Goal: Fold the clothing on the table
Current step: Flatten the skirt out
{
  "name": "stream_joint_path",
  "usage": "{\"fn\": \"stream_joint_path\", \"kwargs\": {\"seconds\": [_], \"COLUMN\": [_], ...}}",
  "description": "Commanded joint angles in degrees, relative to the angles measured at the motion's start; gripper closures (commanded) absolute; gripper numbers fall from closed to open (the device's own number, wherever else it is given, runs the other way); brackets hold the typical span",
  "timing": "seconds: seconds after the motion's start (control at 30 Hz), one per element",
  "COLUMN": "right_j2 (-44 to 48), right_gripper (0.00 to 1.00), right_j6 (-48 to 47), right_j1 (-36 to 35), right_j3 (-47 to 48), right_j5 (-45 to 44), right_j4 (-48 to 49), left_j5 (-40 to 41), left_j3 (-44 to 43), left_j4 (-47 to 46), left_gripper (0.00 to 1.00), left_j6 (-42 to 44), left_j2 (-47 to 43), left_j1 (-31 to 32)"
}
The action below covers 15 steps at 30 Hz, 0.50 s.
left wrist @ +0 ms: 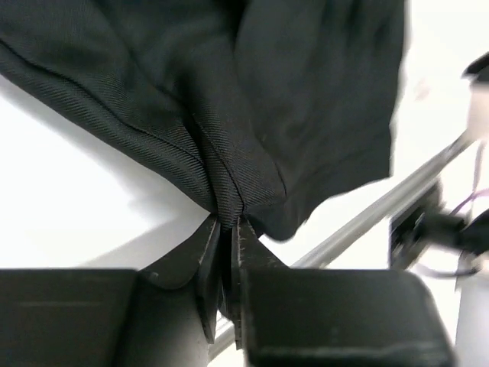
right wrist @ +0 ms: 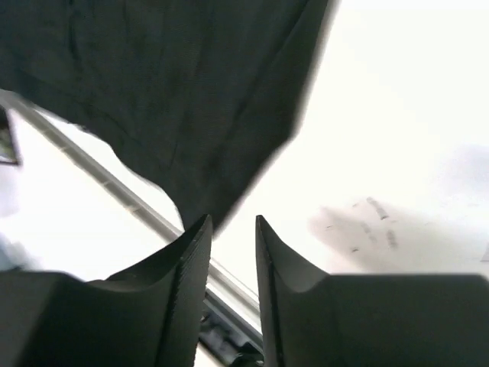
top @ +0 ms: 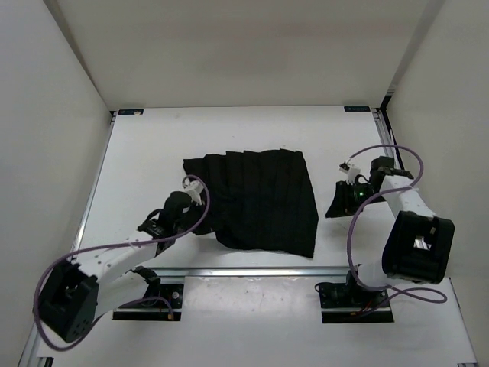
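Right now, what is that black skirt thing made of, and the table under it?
The clothing looks like soft woven fabric in matte black. Up close it shows fine diagonal ribs, and it drapes into pleats and folds. The table looks like a hard, smooth white board, maybe laminate or painted; I cannot tell which. The rail along its near edge looks like silvery metal.

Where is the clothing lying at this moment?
In the top view the clothing lies in the middle of the table, its near-left edge pinched by the jaws of the left gripper; the right gripper stands apart on its right.
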<state>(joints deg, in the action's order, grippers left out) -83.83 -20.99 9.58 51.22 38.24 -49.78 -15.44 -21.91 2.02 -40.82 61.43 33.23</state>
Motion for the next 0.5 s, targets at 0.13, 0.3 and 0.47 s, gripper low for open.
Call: {"fn": "stream_joint_path", "kwargs": {"seconds": [0.13, 0.3, 0.47], "right_j2": [-1.4, -8.9, -14.7], "right_gripper": [0.59, 0.54, 0.54], "right_j6": [-2.0, -2.6, -2.5], "right_j1": [-6.1, -3.5, -4.6], "right_j3": [-3.3, 0.4, 0.0], "right_j5": [-7.5, -5.1, -0.3], "right_j4": [-2.1, -4.8, -4.5], "left_j5": [1.9, 3.6, 4.2], "left_j3": [-1.1, 1.3, 1.5], "left_j4": [1.7, 1.0, 4.8], "left_gripper": [0.62, 0.32, 0.01], "left_j6": [0.0, -1.1, 1.3], "left_j2": [-5.4, -5.9, -10.6], "left_j1": [-1.8, 1.3, -1.3]}}
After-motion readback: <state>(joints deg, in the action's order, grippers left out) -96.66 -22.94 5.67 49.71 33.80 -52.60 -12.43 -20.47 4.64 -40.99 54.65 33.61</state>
